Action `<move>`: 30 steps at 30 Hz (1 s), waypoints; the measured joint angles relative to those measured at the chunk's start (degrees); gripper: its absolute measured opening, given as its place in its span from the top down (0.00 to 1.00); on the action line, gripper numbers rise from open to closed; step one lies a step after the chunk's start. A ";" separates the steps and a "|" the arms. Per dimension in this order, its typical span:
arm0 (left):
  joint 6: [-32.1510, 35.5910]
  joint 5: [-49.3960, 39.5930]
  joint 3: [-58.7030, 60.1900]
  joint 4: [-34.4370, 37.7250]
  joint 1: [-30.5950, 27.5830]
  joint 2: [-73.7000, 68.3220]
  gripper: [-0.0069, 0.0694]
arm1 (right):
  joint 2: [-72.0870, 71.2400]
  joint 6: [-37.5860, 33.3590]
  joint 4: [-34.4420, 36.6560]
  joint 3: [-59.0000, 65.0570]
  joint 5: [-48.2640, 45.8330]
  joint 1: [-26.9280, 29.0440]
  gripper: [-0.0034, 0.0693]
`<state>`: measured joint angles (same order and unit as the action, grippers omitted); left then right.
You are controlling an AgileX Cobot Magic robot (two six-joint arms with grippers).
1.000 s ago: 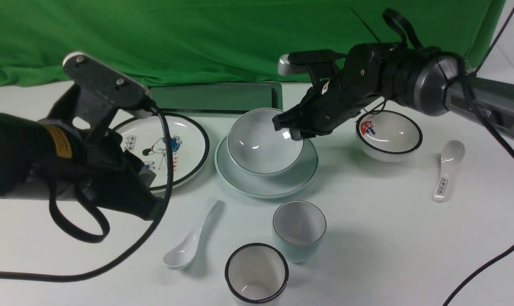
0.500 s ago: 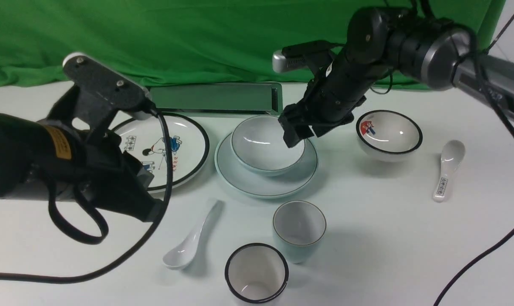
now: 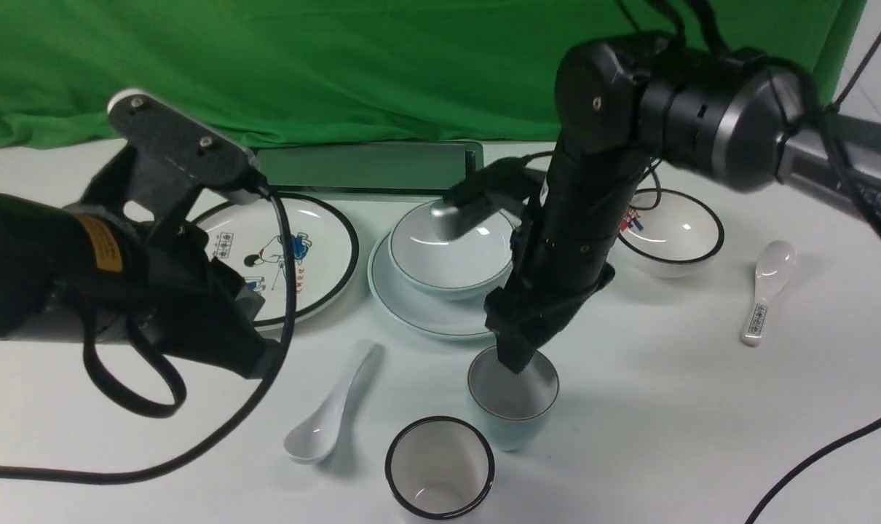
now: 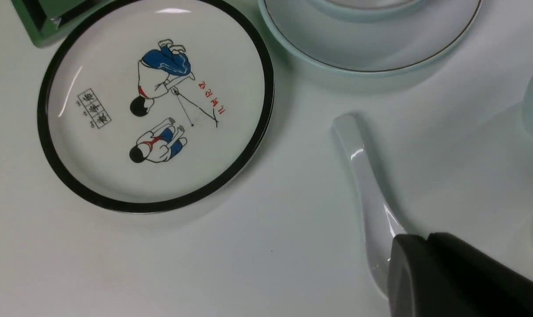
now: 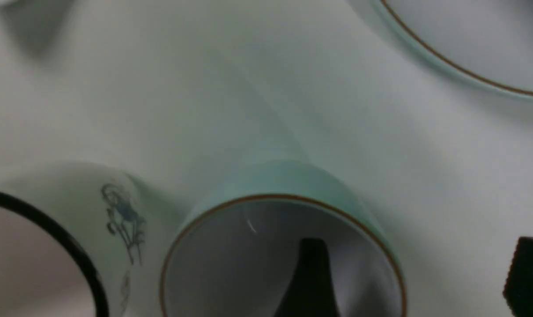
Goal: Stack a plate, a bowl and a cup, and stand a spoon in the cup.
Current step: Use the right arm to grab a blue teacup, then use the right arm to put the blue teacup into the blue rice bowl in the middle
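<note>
The pale bowl (image 3: pixel 448 255) sits level in the pale plate (image 3: pixel 419 316) at mid table. The pale cup (image 3: pixel 513 400) stands in front of them. My right gripper (image 3: pixel 517 360) is open and points down at the cup's far rim. In the right wrist view one finger (image 5: pixel 310 273) is inside the cup (image 5: pixel 284 180) and the other finger (image 5: pixel 526 273) is outside it. The plain white spoon (image 3: pixel 328 415) lies left of the cup. My left gripper (image 3: pixel 262 364) hovers by the spoon (image 4: pixel 363 176), shut and empty (image 4: pixel 418 240).
A black-rimmed cartoon plate (image 3: pixel 317 247) lies at the left and a black-rimmed cup (image 3: pixel 440 466) stands at the front. A black-rimmed bowl (image 3: pixel 673 233) and a printed spoon (image 3: pixel 764 287) are at the right. A green tray (image 3: pixel 368 167) lies at the back.
My right gripper set the bowl level on the plate, let go, and moved toward the front, down onto the cup's rim. The left arm has not moved.
</note>
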<state>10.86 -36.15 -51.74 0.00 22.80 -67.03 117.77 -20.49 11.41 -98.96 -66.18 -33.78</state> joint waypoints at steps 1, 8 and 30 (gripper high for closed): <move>0.00 0.07 0.00 0.00 0.00 0.00 0.95 | 0.00 -0.05 -0.30 1.01 0.62 -0.50 0.17; 0.00 0.74 0.00 0.00 0.00 0.00 0.95 | 0.05 -0.31 -1.87 4.10 4.53 -2.15 0.35; -0.05 2.64 0.00 0.00 0.00 0.00 0.95 | 4.52 4.87 -6.45 -22.36 13.57 1.24 0.85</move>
<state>10.81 -33.51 -51.74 0.00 22.80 -67.03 122.29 -15.61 4.96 -121.32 -52.60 -32.54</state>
